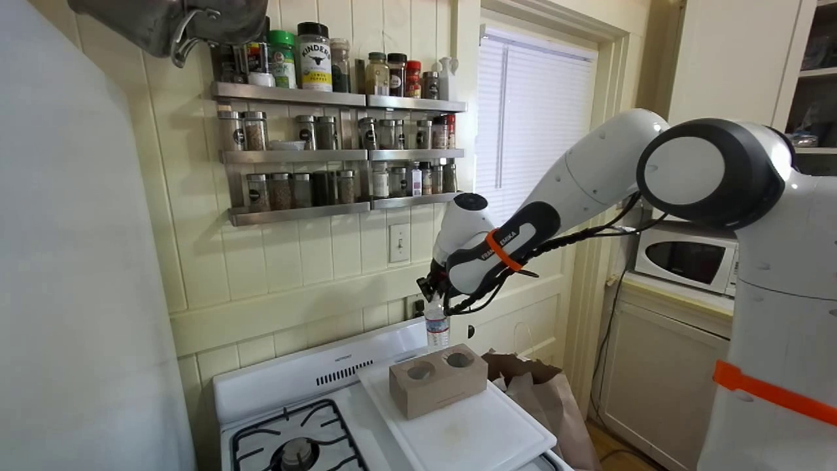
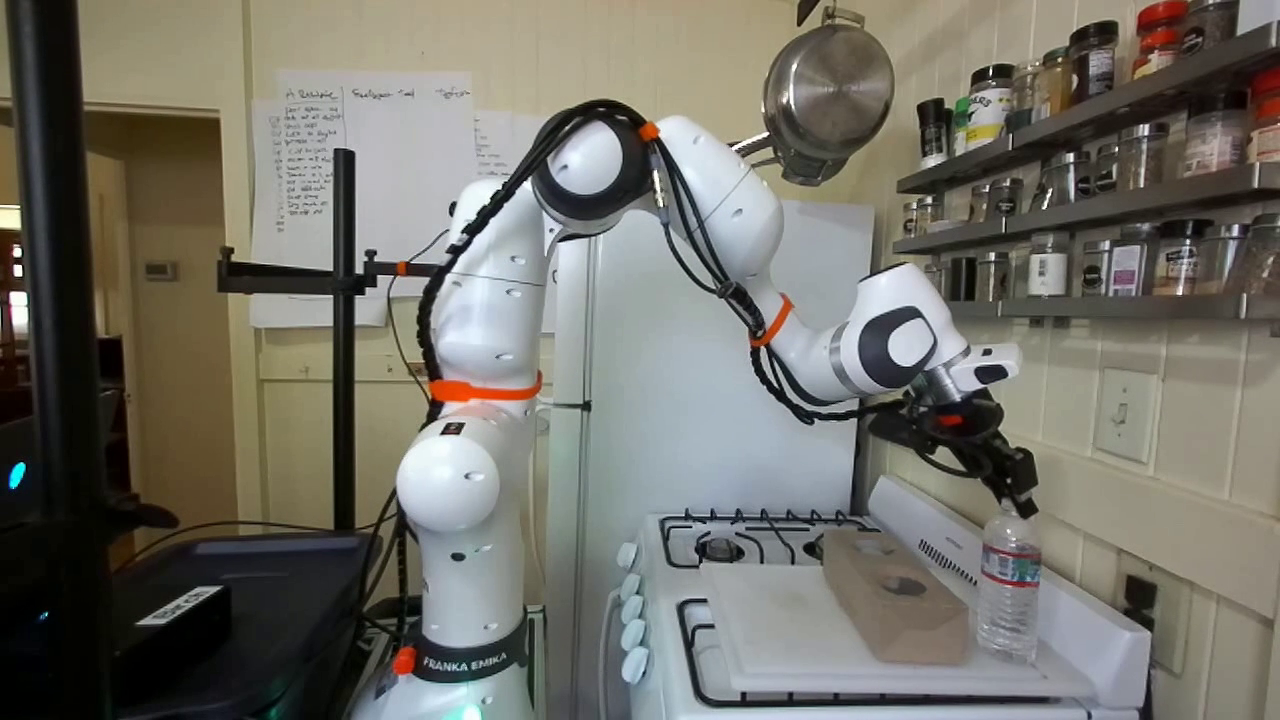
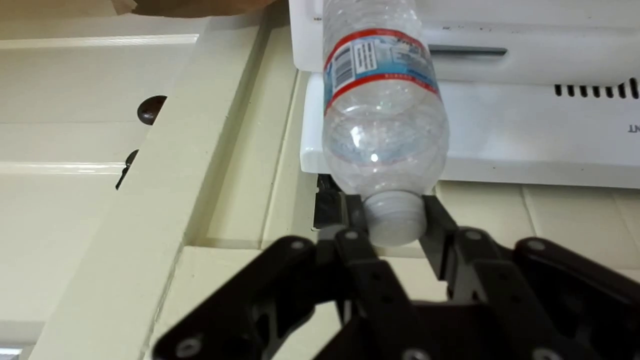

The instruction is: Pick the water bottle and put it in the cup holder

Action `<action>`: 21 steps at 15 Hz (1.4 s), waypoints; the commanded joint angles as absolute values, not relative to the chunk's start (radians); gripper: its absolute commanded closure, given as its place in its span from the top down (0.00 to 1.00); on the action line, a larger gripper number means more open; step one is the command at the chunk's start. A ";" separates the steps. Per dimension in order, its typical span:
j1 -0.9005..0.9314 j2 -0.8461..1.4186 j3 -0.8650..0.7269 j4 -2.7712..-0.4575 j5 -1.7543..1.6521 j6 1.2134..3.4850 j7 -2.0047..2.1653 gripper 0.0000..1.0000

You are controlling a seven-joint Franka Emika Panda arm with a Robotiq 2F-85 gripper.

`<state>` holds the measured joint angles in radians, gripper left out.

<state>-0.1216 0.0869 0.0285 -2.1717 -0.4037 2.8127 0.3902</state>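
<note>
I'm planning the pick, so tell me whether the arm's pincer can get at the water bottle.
Apparently yes: the pincer is at the water bottle, fingers flanking its cap, nothing visible blocking them; whether they grip it is unclear.

Clear water bottle (image 3: 385, 130), blue label (image 3: 380, 62) banded red, whitish cap (image 3: 396, 220); tan cup holder (image 1: 439, 386); black gripper (image 3: 395, 215)

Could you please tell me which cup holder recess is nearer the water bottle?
The recess farther from the fridge; the other recess lies nearer the fridge, farther from the water bottle.
</note>
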 commanded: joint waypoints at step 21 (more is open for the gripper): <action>-0.105 -0.119 0.065 -2.208 -0.342 2.860 0.440 0.08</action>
<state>-0.1117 -0.0480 0.0634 -2.1592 -0.3727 2.8425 0.4403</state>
